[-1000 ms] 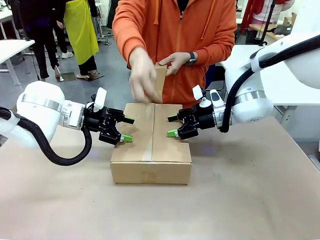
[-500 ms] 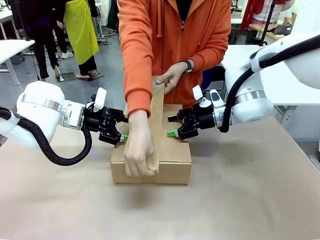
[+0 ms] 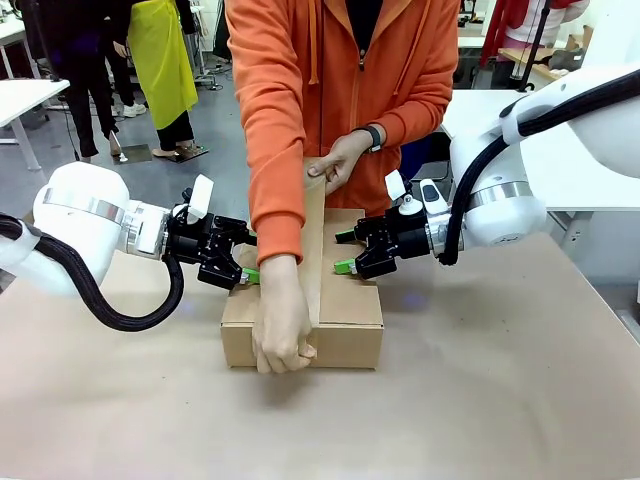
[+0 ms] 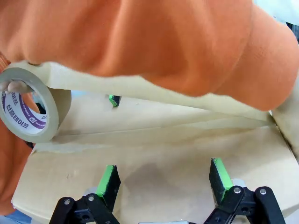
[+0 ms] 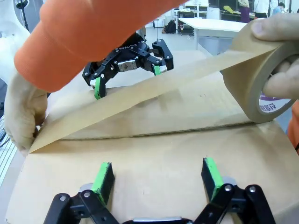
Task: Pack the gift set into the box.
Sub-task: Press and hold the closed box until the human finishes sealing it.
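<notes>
The box point(image 3: 302, 310) sits at the middle of the table point(image 3: 500, 400) with its top flaps folded shut, the seam running from the near edge to the far edge. A strip of brown tape point(image 3: 313, 250) is stretched above that seam: the person's one hand point(image 3: 283, 335) presses its free end down over the near front edge of the box, while the other hand point(image 3: 340, 160) holds the tape roll point(image 5: 261, 79) up above the far edge. The left gripper point(image 3: 243, 262) rests on the box's left top flap, its green-padded fingers point(image 4: 108, 179) spread apart with the pads down on the cardboard and nothing between them. The right gripper point(image 3: 346, 252) does the same on the right flap, its fingers point(image 5: 103, 176) likewise spread and resting on the cardboard. In the right wrist view the left gripper appears across the box, beyond the taut strip. The person in the orange hoodie point(image 3: 330, 80) leans over the far side of the table.
</notes>
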You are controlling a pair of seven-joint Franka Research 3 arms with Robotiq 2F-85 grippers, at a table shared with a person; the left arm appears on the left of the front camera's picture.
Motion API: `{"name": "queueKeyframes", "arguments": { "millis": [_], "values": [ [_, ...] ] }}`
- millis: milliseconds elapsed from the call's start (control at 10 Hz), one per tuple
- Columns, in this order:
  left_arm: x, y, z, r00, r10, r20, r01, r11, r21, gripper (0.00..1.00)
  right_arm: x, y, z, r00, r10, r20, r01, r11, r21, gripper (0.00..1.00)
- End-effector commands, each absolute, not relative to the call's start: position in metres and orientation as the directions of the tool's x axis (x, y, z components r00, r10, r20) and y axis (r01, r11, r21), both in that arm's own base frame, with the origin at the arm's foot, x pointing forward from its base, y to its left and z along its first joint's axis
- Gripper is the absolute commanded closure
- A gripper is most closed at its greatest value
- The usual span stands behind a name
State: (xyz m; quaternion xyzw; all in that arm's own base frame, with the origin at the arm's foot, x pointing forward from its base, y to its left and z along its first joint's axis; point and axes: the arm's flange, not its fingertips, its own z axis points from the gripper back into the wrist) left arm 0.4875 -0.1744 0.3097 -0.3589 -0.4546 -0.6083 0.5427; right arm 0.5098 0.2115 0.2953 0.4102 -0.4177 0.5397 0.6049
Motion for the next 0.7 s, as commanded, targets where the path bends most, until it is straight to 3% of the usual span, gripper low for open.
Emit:
{"name": "queueKeyframes", "arguments": {
  "millis": [0, 600],
  "values": [
    [0.4871, -0.1742, 0.3080, -0.167, -0.334, 0.927, 0.984, -0.002, 0.177, 0.00, 0.5081, 0.2116, 0.2928, 0.062, 0.310, 0.949, -0.996, 0.078, 0.039, 0.00],
    [0.4871, -0.1742, 0.3080, -0.167, -0.334, 0.927, 0.984, -0.002, 0.177, 0.00, 0.5081, 0.2116, 0.2928, 0.062, 0.310, 0.949, -0.996, 0.078, 0.039, 0.00]
  ]
}}
